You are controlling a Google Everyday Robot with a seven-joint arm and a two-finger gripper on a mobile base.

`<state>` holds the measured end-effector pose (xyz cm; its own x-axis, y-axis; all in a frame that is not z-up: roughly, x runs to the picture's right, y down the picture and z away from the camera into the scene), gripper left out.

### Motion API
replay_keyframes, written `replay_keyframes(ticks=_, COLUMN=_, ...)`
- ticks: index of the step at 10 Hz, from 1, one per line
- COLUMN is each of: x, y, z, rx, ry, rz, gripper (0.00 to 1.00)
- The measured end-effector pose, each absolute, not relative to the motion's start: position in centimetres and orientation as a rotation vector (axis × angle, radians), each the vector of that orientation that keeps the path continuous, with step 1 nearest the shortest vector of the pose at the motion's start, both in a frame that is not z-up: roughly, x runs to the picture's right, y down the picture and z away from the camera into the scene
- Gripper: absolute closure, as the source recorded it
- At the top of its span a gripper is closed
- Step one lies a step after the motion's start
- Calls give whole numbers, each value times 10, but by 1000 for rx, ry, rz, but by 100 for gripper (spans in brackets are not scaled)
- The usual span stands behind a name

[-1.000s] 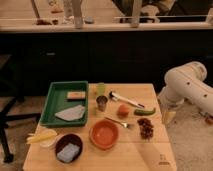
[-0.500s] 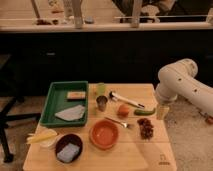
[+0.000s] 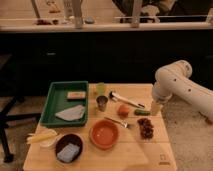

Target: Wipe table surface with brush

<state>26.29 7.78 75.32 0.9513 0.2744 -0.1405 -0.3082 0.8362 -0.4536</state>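
Observation:
The brush lies flat on the table surface, with its whitish round head toward the middle and its whitish handle running right toward a green pepper. My gripper hangs at the end of the white arm over the table's right edge. It is just right of the handle's end and the pepper, open, with nothing in it.
A green tray with a cloth and a sponge sits at the left. A metal cup, a green cup, an orange fruit, a fork, an orange bowl, a dark bowl, dark grapes and a banana crowd the tabletop.
The arm has swung left from beside the table, bringing the gripper over the right edge near the brush handle. The objects on the table have not moved.

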Motion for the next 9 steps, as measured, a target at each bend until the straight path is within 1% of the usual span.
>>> replay_keyframes(ticks=4, x=262, y=78, z=782, rx=-468, ry=84, rz=408, gripper=20)
replay_keyframes(ticks=9, x=262, y=78, z=781, rx=-469, ry=83, rz=410, gripper=20)
